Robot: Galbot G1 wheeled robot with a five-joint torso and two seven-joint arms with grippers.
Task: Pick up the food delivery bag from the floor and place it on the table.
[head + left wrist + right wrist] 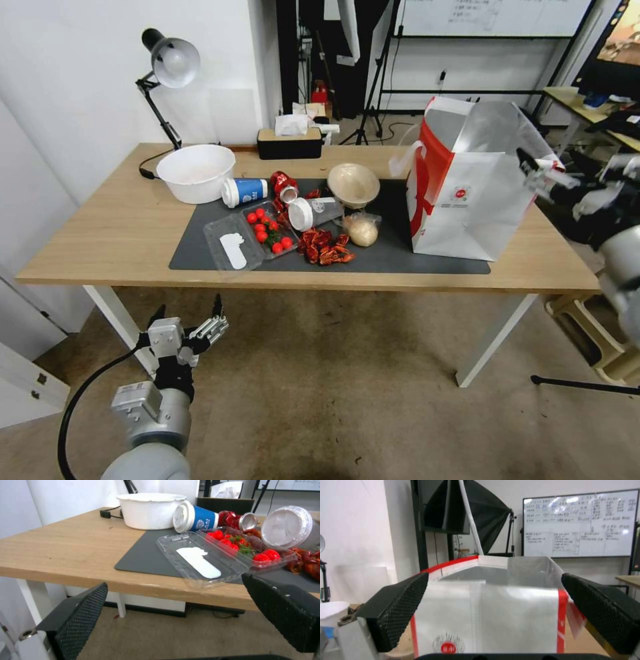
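Bag (food delivery, white with red sides): stands upright on the table at the mat's right end, just left of the right hand, released, fingers spread. Left hand hangs low before the table, also released.
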